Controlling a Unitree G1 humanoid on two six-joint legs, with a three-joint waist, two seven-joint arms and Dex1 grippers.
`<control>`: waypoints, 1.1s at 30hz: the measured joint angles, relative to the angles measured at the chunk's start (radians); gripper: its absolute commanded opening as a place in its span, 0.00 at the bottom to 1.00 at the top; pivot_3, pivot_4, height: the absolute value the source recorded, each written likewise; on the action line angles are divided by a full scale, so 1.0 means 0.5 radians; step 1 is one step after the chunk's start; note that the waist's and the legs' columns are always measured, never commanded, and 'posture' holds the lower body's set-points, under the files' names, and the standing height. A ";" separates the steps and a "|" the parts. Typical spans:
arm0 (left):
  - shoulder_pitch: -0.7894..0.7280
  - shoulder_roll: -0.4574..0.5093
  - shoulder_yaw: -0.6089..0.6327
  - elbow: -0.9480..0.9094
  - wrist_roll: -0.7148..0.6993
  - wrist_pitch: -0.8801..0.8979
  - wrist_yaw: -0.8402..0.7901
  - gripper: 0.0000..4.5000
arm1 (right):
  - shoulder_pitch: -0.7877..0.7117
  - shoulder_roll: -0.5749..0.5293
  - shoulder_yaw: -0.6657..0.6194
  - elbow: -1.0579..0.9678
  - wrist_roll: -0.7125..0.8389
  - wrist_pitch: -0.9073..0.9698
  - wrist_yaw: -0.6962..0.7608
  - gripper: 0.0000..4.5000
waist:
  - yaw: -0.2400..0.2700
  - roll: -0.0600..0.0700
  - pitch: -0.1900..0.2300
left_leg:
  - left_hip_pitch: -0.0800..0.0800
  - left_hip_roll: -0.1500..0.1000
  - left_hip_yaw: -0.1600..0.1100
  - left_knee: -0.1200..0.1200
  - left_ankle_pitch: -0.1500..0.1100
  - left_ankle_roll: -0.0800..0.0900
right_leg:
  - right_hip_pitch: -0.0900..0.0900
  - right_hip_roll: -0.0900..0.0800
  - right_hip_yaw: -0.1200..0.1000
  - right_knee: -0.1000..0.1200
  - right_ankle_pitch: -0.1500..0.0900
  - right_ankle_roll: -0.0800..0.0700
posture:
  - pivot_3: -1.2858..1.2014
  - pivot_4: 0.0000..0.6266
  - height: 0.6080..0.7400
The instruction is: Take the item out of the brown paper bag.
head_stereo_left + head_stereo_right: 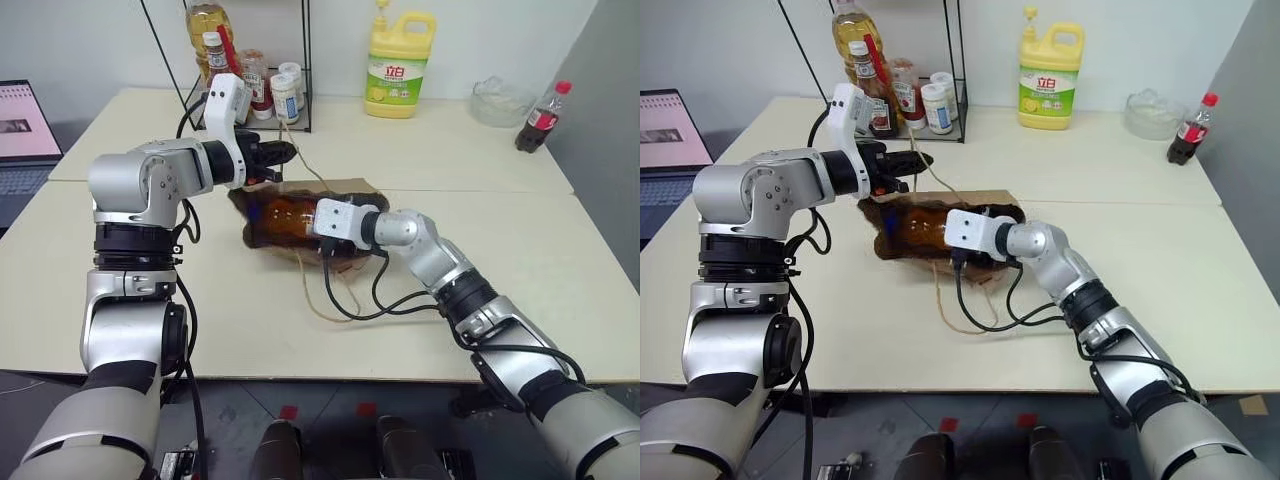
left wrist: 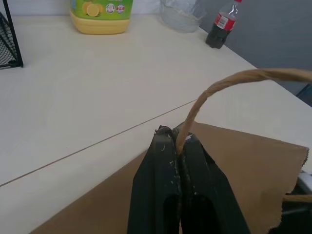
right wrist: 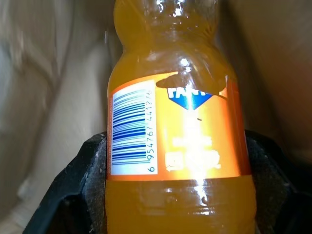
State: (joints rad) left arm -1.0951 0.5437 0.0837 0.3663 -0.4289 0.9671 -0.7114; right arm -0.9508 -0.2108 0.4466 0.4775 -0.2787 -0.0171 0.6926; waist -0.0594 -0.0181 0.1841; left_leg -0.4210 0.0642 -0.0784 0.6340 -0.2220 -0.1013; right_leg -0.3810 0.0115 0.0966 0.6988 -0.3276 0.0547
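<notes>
Bottle (image 3: 178,141) lies flat inside bag (image 1: 970,200), lengthwise.

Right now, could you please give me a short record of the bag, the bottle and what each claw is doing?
bag: brown paper bag lying on the table, mouth towards the robot
bottle: orange bottle inside the bag
left claw: shut on the bag's cord handle, holding it up
right claw: reaching into the bag mouth, fingers on either side of the bottle
background: yellow detergent jug, cola bottle
</notes>
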 measured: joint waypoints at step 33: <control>-0.028 -0.041 -0.012 0.231 0.086 -0.161 0.028 0.00 | 0.566 -0.336 -0.609 -1.107 0.640 -0.452 0.010 0.72 | 0.012 -0.001 0.001 | -0.001 0.000 0.000 -0.002 0.003 -0.002 | 0.001 0.000 0.000 -0.001 0.000 0.000 | 0.52 0.24 1.00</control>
State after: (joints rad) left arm -1.1093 0.5230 0.0775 0.4819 -0.3858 0.8867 -0.6973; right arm -0.6680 -0.3789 0.1420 -0.0758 0.0411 -0.2431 0.6974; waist -0.0532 -0.0186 0.1844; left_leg -0.4213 0.0641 -0.0783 0.6331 -0.2207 -0.1022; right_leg -0.3807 0.0114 0.0966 0.6983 -0.3277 0.0547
